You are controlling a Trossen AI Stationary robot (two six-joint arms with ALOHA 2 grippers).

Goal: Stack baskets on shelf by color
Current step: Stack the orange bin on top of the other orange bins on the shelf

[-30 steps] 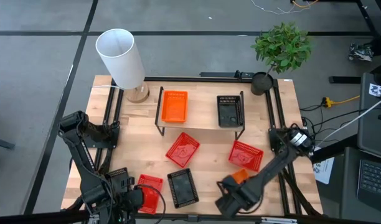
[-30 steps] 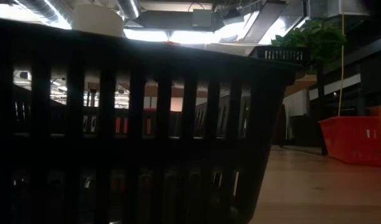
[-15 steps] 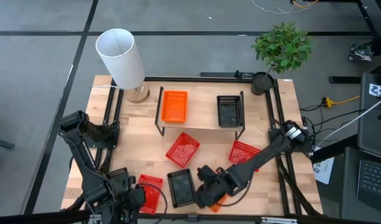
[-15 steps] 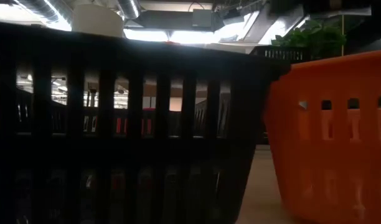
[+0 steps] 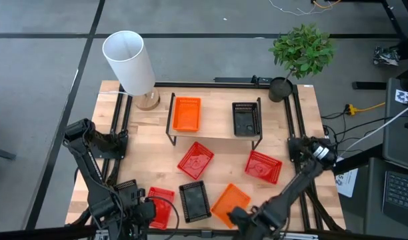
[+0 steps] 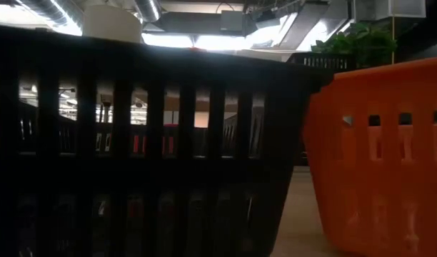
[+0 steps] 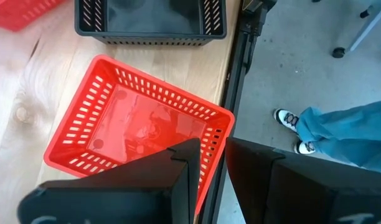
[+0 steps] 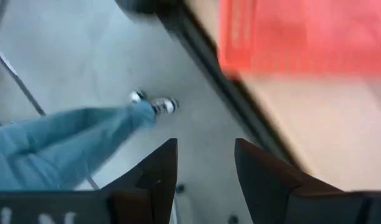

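The shelf [image 5: 214,135] carries an orange basket [image 5: 186,114] and a black basket [image 5: 247,119]. On the table lie two red baskets [image 5: 195,160] [image 5: 263,166], a black basket [image 5: 195,201] [image 6: 147,143] and, beside it, an orange basket [image 5: 230,202] [image 6: 379,157]. A third red basket [image 5: 161,203] [image 7: 131,134] sits flat at the near left. My left gripper [image 5: 141,213] [image 7: 213,180] is above that basket's end. My right gripper [image 5: 247,219] [image 8: 206,168] is open at the near edge, just clear of the orange basket, pointing off the table. My left gripper hangs well above the third red basket's end, part open, with a narrow gap between its fingers. It comes slanting down from the near side. The basket rests flat on the table.
A white lamp [image 5: 129,63] stands at the far-left corner and a potted plant [image 5: 301,53] at the far-right. Black frame rails [image 5: 292,127] run along the table's sides. A person in blue trousers [image 7: 340,137] [image 8: 66,143] stands just off the near edge.
My right arm carried the orange basket from the near right toward the table's left, up to the black basket. The basket now lies flat on the table beside the black one, and the gripper has drawn back toward the near edge, apart from it.
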